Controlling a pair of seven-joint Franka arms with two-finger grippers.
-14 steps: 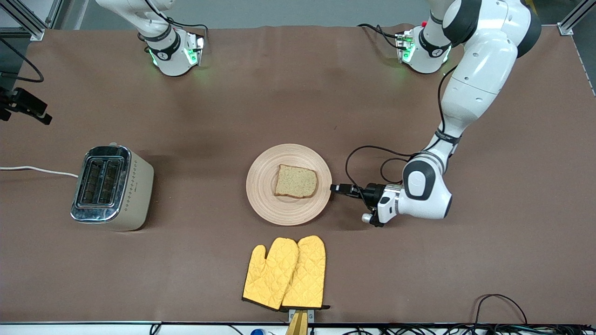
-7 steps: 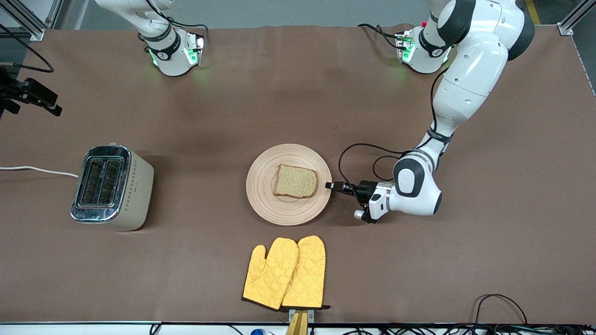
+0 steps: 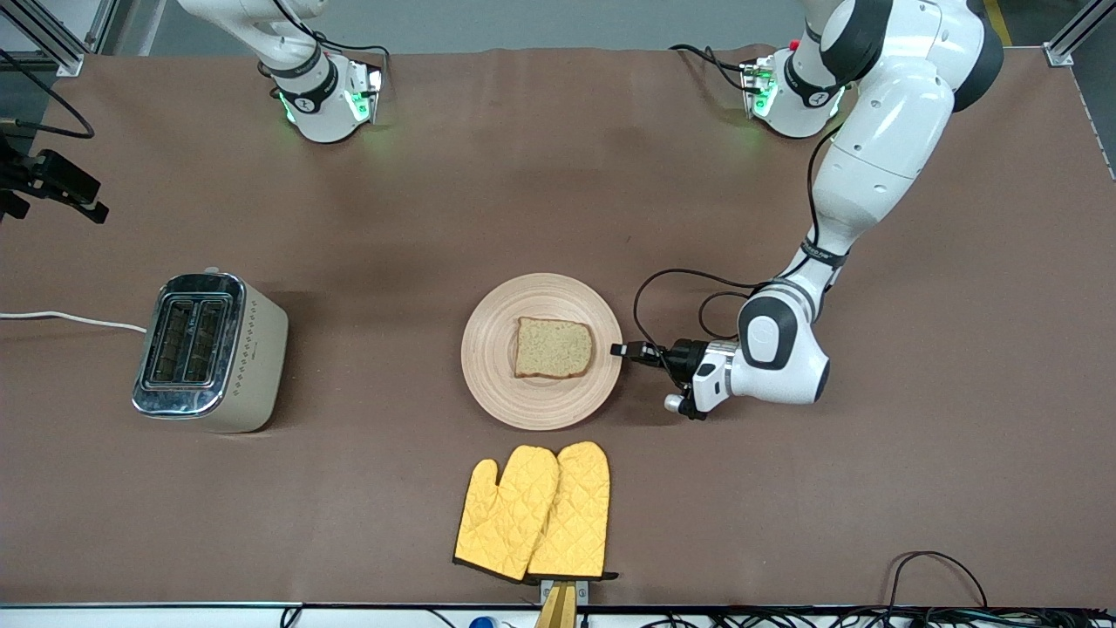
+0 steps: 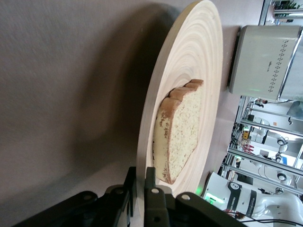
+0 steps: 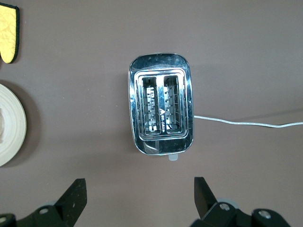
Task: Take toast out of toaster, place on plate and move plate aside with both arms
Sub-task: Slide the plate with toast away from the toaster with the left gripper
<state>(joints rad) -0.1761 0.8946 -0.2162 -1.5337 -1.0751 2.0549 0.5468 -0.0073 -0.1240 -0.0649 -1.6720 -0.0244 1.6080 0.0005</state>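
Observation:
The round pale wooden plate [image 3: 501, 384] lies mid-table with the toast [image 3: 553, 348] on it. My left gripper [image 3: 617, 350] is low at the plate's rim on the side toward the left arm's end. In the left wrist view its jaws [image 4: 141, 177] are shut on the plate's rim [image 4: 189, 61], one finger above and one below, with the toast [image 4: 182, 127] just past them. My right gripper [image 5: 137, 198] is open and empty, high over the table near the toaster [image 5: 161, 111]. In the front view only its black hand [image 3: 52, 179] shows at the edge.
The steel toaster [image 3: 209, 351] stands toward the right arm's end with empty slots and a white cord. Two yellow oven mitts [image 3: 536, 512] lie nearer the front camera than the plate. The plate's edge [image 5: 9, 124] and a mitt tip [image 5: 8, 28] show in the right wrist view.
My left gripper moved in to the plate's rim. The plate then shifted slightly toward the front camera, and the toast turned a little with it. The right hand drifted slightly.

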